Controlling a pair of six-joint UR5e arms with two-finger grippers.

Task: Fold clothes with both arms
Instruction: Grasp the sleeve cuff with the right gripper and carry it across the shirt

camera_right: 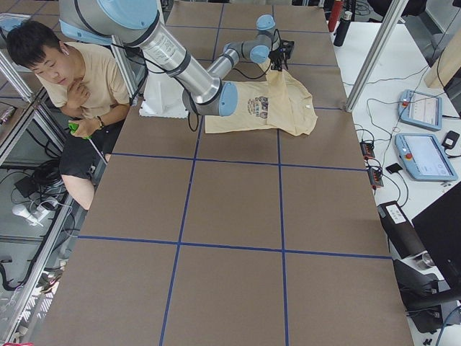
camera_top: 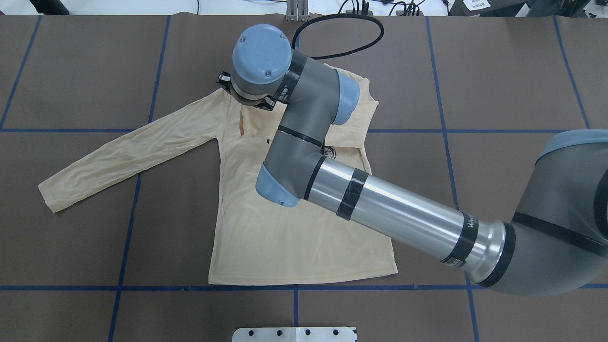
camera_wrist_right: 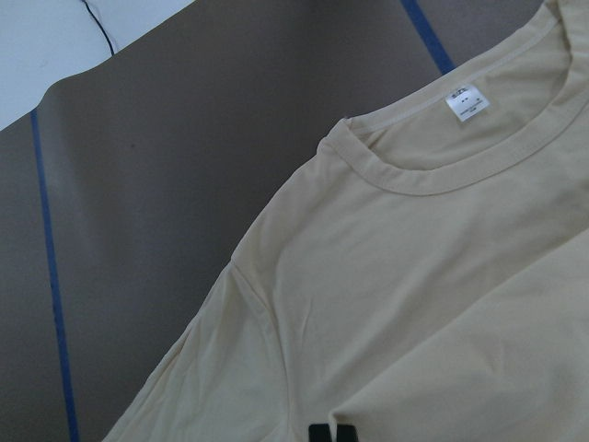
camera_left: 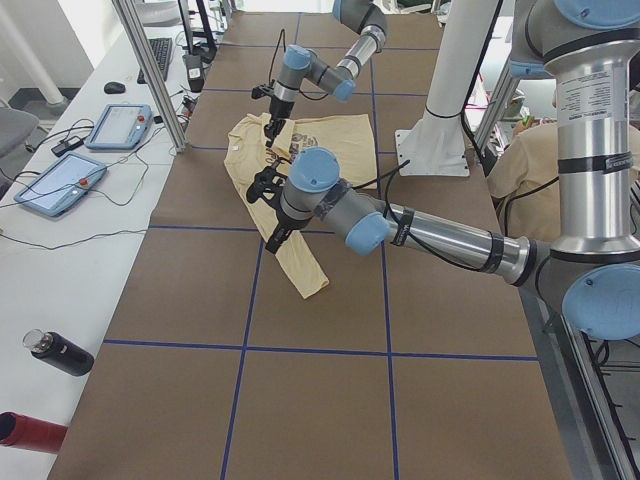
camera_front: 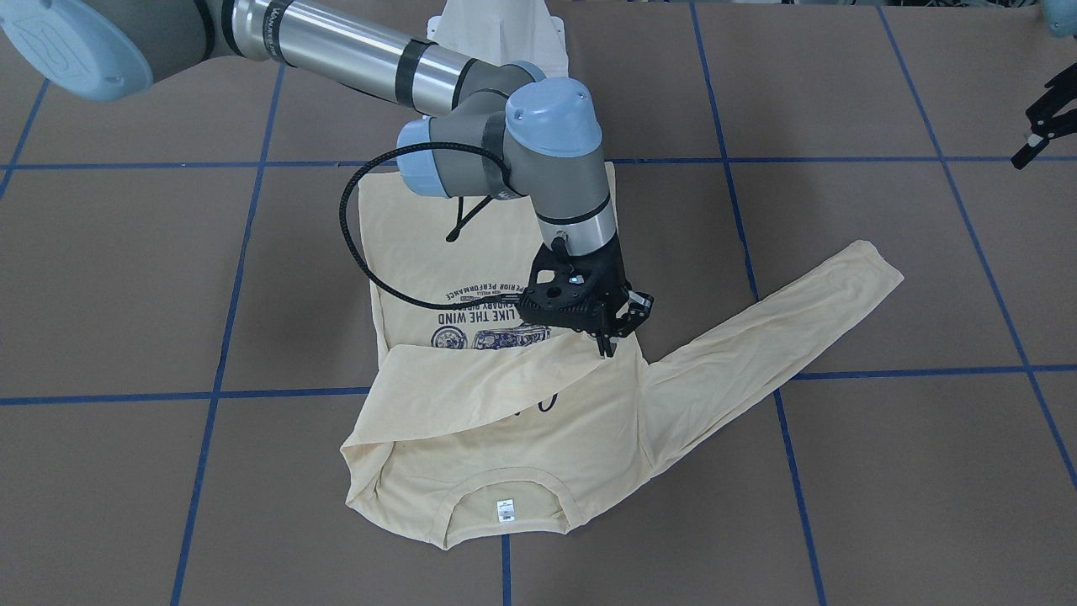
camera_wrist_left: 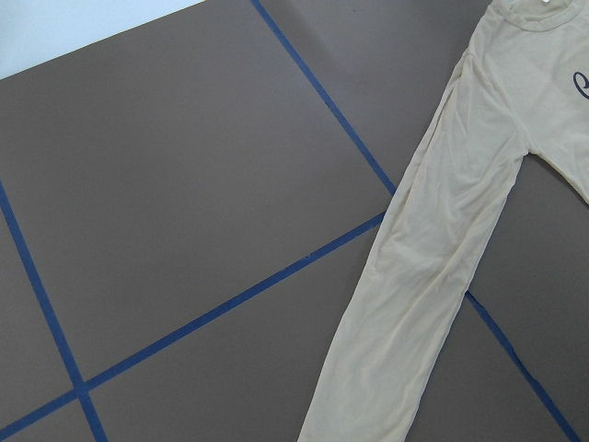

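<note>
1. first, nearest the robot, the pale cream-yellow thin long-sleeved t-shirt [camera_top: 285, 247] lies on the brown blue-taped bench [camera_top: 498, 71], collar far.
2. its spread sleeve [camera_top: 133, 152] slants out leftward; the black left claw [camera_front: 1046, 126], nearer, hangs above that side, jaws wide open.
3. farther, the black right claw [camera_front: 607, 341] holds a fold of the shirt up over the chest, jaws closed.
</note>
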